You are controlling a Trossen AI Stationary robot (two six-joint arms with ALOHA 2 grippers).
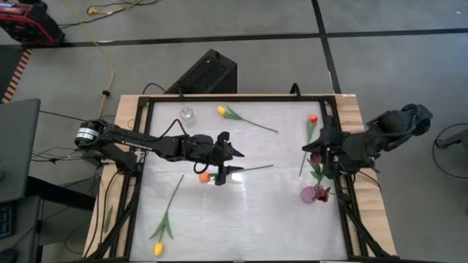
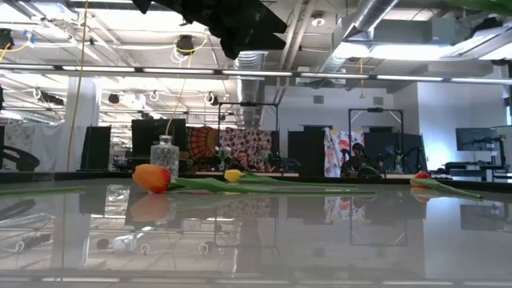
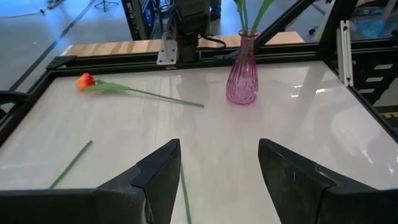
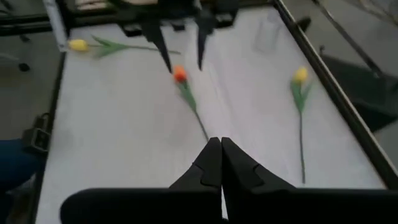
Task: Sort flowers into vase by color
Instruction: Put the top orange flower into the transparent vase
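Left gripper jaws apart, hovering over the orange tulip lying mid-table. Right gripper pinched together, empty, near the pink vase by the table's right edge. Risk: the thin stem slips between the fingers if the close lands off-centre, or the head gets crushed. Yellow tulips lie well apart.

Left gripper reaches mid-table, jaws wide; right gripper jaws closed.
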